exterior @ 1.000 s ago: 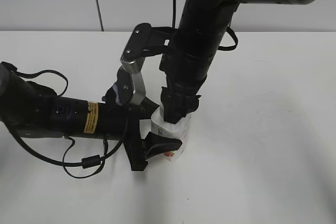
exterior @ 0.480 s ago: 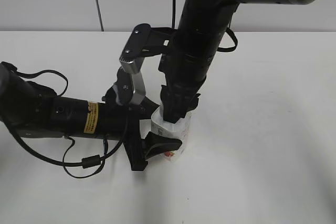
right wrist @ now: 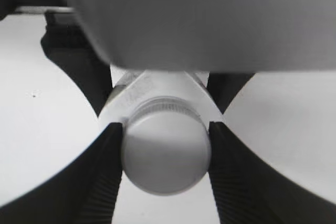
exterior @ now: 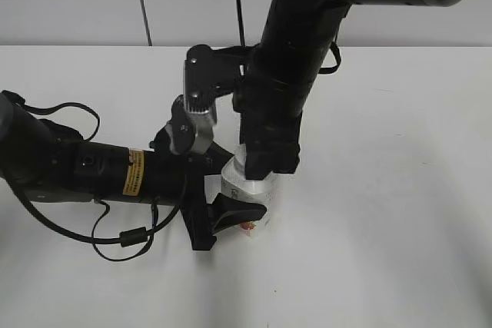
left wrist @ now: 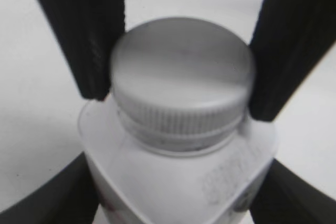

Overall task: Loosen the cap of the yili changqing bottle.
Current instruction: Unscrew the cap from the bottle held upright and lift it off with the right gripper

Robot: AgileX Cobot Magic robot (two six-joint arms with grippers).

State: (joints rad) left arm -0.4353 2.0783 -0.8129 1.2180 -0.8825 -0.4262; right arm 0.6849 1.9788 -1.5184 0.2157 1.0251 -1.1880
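Holding one small bottle with two pincers on a white table (exterior: 400,190).

Seen from outside, the left pincer (exterior: 231,209) comes in from the side and squeezes the body of the yili changqing bottle (exterior: 257,190), which stands upright between its fingers. The right pincer (exterior: 265,163) comes straight down over the bottle's top, so the cap is hidden here. From the left wrist, the cap (left wrist: 181,82) is right in front, with a dark finger touching it on each side, and the bottle shoulders (left wrist: 178,182) sit just below; the ribs around the cap's side are easy to see. From the right wrist, the right pincer (right wrist: 165,156) is narrow and pinches the cap (right wrist: 165,153) between both fingers.
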